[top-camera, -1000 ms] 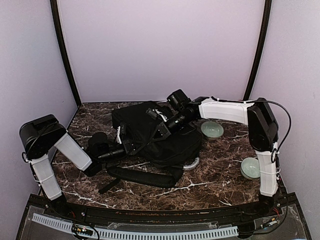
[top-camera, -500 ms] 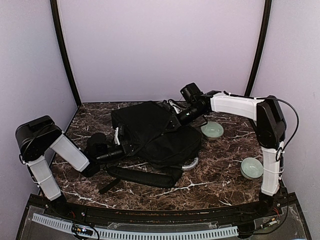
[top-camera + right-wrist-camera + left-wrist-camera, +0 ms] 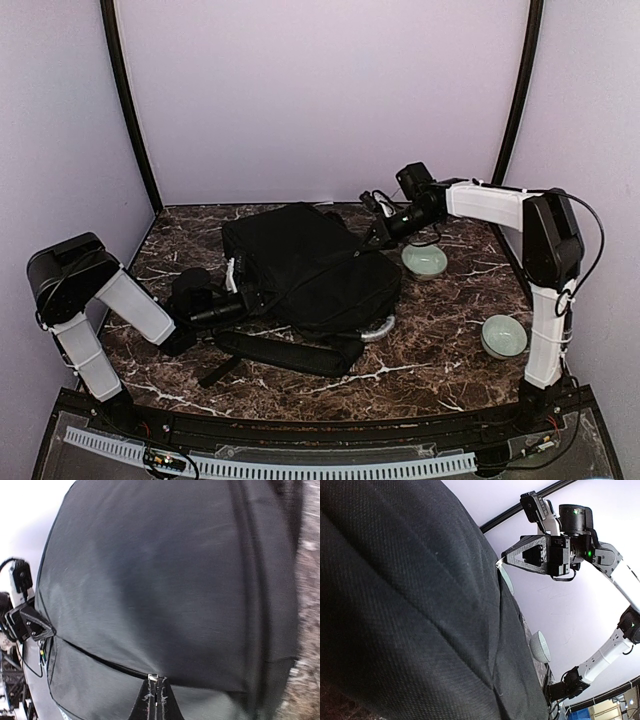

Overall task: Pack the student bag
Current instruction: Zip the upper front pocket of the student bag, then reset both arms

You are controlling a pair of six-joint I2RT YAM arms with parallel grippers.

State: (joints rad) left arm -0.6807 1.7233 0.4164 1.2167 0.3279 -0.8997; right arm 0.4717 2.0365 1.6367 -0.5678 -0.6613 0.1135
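The student bag (image 3: 310, 270), a large black backpack, lies flat mid-table. It fills the left wrist view (image 3: 410, 610) and the right wrist view (image 3: 165, 580). My left gripper (image 3: 250, 298) is pressed into the bag's left edge. Its fingers are hidden in the fabric, and it looks shut on the bag. My right gripper (image 3: 378, 232) is at the bag's far right corner. Its fingertips are shut on a small silver zipper pull (image 3: 156, 679). The right gripper also shows in the left wrist view (image 3: 540, 557), above the bag's edge.
A pale green bowl (image 3: 425, 260) sits just right of the bag, below the right gripper. A second green bowl (image 3: 502, 336) is by the right arm's base. A round disc (image 3: 381, 327) pokes out under the bag's near right corner. A black strap (image 3: 290, 352) trails in front.
My right gripper has moved right and toward the back along the bag's top, still pinched shut. The left gripper has shifted slightly left at the bag's edge.
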